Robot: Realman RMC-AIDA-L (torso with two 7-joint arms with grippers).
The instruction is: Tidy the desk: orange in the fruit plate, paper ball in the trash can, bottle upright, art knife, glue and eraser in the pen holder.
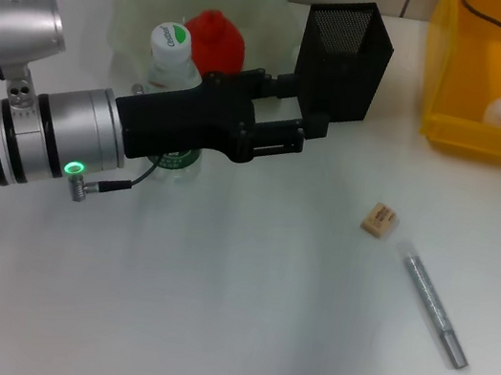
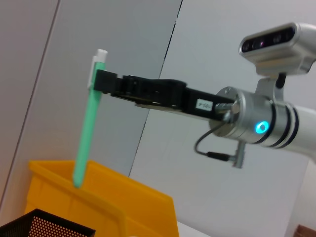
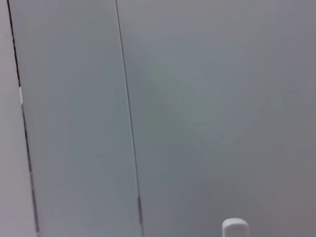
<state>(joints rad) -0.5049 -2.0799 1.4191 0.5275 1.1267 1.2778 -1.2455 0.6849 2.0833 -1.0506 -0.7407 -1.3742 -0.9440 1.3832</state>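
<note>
Nearest us, our left claw (image 1: 289, 131) sits open and empty beside the pen holder (image 1: 343, 60). Our right claw (image 2: 101, 79) grips the green glue stick (image 2: 88, 131) near the pen holder; released here, it misses the holder.

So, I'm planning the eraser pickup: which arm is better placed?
Probably left: the left gripper is open, low beside the pen holder; the right gripper is raised, holding a green stick.

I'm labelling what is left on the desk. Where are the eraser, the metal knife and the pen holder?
eraser (image 1: 380, 220): head view, its top face.
metal knife (image 1: 433, 308): head view, middle of its handle.
pen holder (image 1: 355, 80): head view, its front mesh wall.
</note>
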